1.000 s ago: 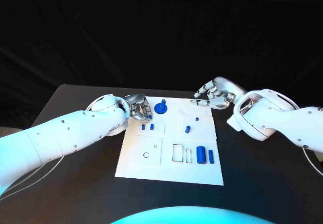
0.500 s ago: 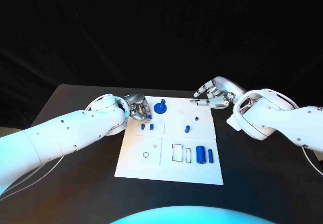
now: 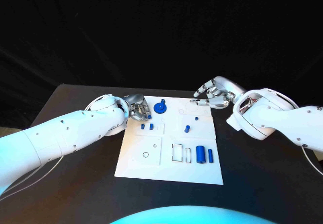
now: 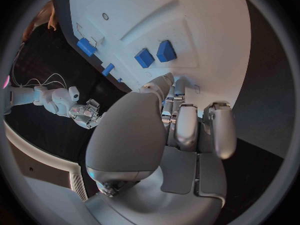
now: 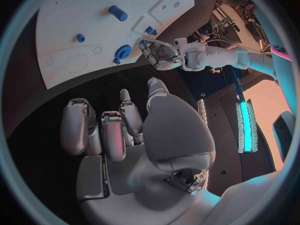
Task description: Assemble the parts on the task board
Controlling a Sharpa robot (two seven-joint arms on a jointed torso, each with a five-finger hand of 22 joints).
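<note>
Both hands sit at the far end of the task board, one at each side, and the left has a small blue part at its fingertips — this looks like the setting down of a part, with the grasp just starting to loosen. The left hand is at the board's left edge with its fingers curled in together over the white surface; the left wrist view shows a bit of blue between them. Just beside it, toward the board's middle, stands the blue knobbed disc, and just nearer the robot lie two small blue blocks. The right hand hovers at the board's far right corner, fingers loosely bent and apart, empty. Nearer the robot from it are two small blue pegs, and further down the board a blue cylinder with a thinner blue pin beside it.

The next move, I judge, is for the left hand to open and leave its small blue part on the board, then draw back.
</note>
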